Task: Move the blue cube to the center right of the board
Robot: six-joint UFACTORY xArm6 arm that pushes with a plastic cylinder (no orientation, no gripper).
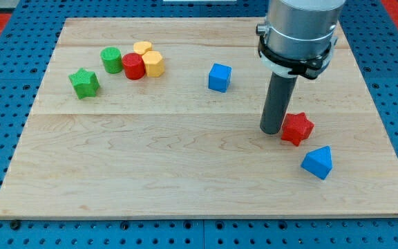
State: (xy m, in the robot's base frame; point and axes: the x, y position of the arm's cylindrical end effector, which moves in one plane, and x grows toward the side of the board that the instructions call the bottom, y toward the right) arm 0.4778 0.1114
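Note:
The blue cube [220, 77] sits on the wooden board [150, 166], a little above and right of the board's middle. My tip [271, 131] rests on the board to the lower right of the cube, well apart from it. The tip is right beside the left side of a red star block [297, 128], touching or nearly touching it.
A blue triangular block [318, 162] lies below and right of the red star. At the upper left sit a green star [84, 83], a green cylinder [111, 60], a red cylinder [133, 66] and two yellow blocks [153, 63], [142, 48]. Blue pegboard surrounds the board.

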